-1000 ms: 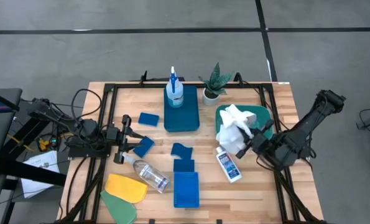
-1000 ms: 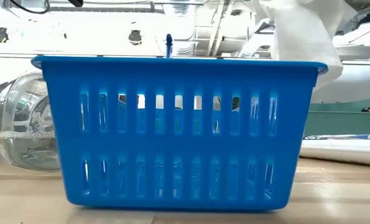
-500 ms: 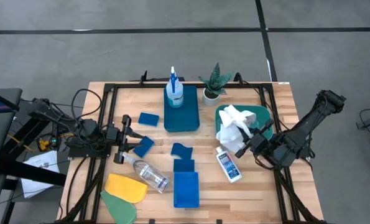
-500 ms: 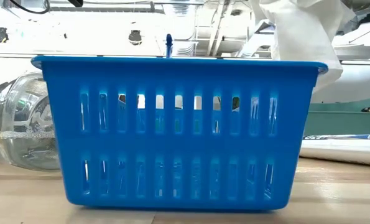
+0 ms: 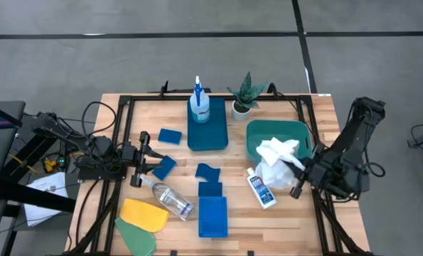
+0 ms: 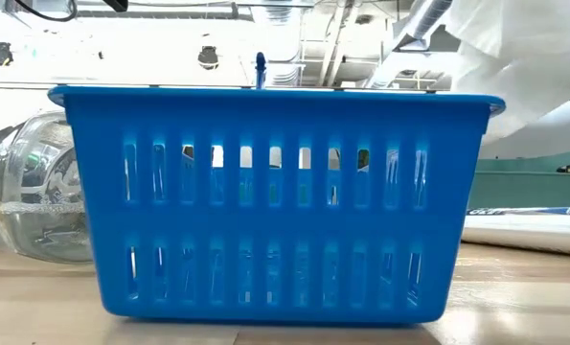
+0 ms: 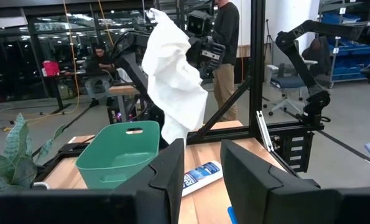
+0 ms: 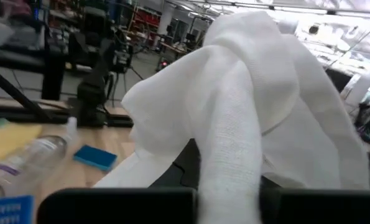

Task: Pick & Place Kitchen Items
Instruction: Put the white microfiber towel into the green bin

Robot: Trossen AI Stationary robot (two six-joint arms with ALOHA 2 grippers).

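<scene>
My right gripper (image 5: 293, 169) is shut on a white cloth (image 5: 275, 158), held in the air by the near edge of the teal tub (image 5: 279, 132). The cloth also shows in the left wrist view (image 7: 172, 81). A white blue-labelled bottle (image 5: 261, 189) lies on its side on the table below it. My left gripper (image 5: 141, 158) waits at the table's left, open and with nothing between its fingers (image 7: 172, 171). Near it are a clear bottle (image 5: 167, 193) lying on its side, blue sponges (image 5: 164, 167), a yellow cloth (image 5: 143, 213) and a green cloth (image 5: 136, 237). My right gripper pinches a bunched part of the white cloth (image 8: 247, 106); the cloth drapes over the fingers and hides the place of contact. The fingers come level from the table's right side. The cloth hangs slack below them, its lower tip (image 7: 172, 134) clear of the table.
A spray bottle (image 5: 199, 99) stands on a blue tray (image 5: 210, 131) at the far middle, a potted plant (image 5: 243, 96) beside it. A blue slotted basket (image 5: 212, 216) stands at the near middle. Two more sponges (image 5: 208, 179) lie in the centre.
My right gripper has swung toward the table's near right, rising a little and turning, still shut on the white cloth. The cloth has come off the tub's left part and now hangs at its near edge; most of this happened in the last half second.
</scene>
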